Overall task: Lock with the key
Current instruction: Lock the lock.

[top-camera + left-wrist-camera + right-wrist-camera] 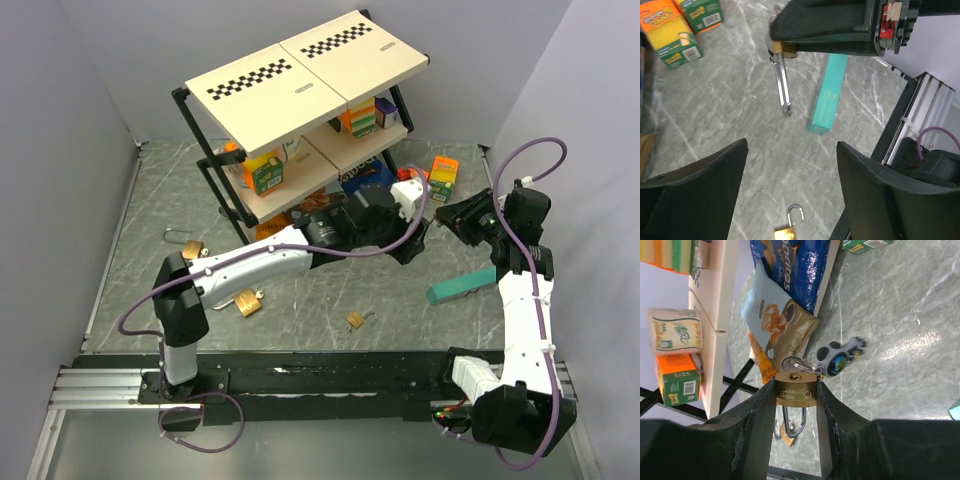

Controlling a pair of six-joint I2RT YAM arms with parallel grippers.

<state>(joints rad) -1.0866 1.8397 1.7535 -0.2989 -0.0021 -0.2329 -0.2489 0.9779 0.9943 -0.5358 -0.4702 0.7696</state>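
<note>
My right gripper [796,384] is shut on a brass padlock [796,396], squeezing its body between both fingers, with the shackle [794,422] pointing down. A key [792,363] sits in the keyhole, and a ring with a grey fob [840,357] hangs from it. In the left wrist view the same padlock [785,48] hangs under the right gripper [840,25], shackle [783,85] downward. My left gripper [792,145] is open and holds nothing, a short way below and apart from the lock. From above, the left gripper [408,238] sits just left of the right gripper [455,215].
A two-tier shelf [300,90] with sponge boxes and snack bags stands at the back. A teal box [462,285] lies on the table under the right arm. Loose padlocks lie at the left [193,248], by the left arm [248,302] and at front centre [355,320].
</note>
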